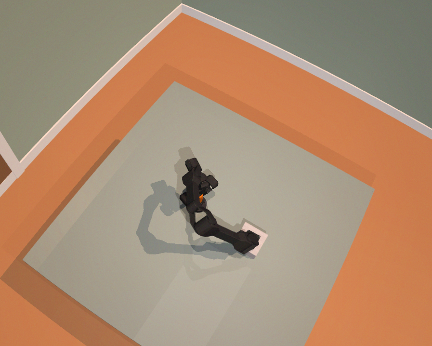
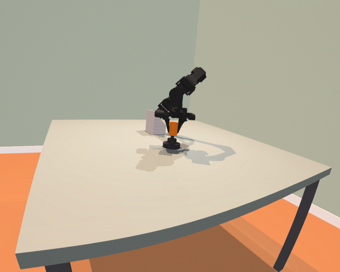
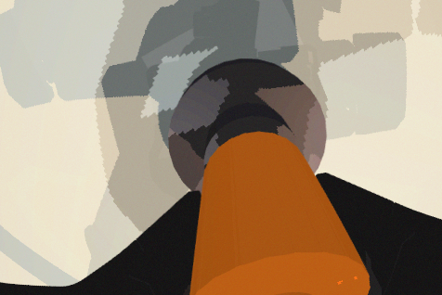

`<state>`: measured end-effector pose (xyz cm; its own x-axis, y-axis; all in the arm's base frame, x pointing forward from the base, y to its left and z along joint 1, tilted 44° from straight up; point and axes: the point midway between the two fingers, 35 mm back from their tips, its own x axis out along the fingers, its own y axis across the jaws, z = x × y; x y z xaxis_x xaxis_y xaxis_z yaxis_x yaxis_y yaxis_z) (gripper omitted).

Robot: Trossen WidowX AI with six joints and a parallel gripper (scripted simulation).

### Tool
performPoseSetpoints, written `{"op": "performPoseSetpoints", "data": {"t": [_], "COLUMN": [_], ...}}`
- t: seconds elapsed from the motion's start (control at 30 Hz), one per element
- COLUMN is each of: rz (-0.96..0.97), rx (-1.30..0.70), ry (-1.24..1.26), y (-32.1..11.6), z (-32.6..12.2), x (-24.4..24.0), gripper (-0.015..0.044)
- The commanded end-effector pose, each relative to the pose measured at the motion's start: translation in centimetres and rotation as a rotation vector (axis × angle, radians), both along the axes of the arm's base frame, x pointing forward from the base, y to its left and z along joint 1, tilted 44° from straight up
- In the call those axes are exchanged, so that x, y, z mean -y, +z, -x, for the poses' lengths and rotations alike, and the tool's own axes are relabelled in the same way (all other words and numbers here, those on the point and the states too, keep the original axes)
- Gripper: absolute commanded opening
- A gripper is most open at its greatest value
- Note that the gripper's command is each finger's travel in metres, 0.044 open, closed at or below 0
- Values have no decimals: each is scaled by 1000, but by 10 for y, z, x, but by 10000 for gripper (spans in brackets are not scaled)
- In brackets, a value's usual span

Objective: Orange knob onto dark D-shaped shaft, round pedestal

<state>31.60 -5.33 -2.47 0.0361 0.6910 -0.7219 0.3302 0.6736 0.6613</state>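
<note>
One orange knob [image 1: 201,198] [image 2: 173,128] [image 3: 269,199], pinched in gripper [image 2: 173,128] [image 3: 259,193]; below, round pedestal [image 2: 171,144] [image 3: 246,79], with table edges [image 1: 339,262] [image 2: 176,228] well apart from the gripper.

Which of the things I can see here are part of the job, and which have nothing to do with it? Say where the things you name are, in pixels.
Part of the job:
- orange knob [image 1: 201,198] [image 2: 173,128] [image 3: 269,199], held upright in the arm's jaws
- dark shaft [image 2: 172,137], just below the knob
- round pedestal [image 2: 171,144] [image 3: 246,76], under the shaft

Not part of it:
- table [image 1: 283,193] [image 2: 105,190], only the support
- pale block [image 1: 262,236] [image 2: 154,125] by the arm's foot
</note>
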Motion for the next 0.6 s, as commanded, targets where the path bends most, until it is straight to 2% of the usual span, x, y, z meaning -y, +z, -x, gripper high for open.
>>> {"op": "performPoseSetpoints", "data": {"t": [0.0, 0.57], "rz": [-1, -1], "rx": [-3, -4], "ry": [-4, -4], "y": [-1, 0], "z": [0, 5], "x": [-1, -3], "gripper": [0, 0]}}
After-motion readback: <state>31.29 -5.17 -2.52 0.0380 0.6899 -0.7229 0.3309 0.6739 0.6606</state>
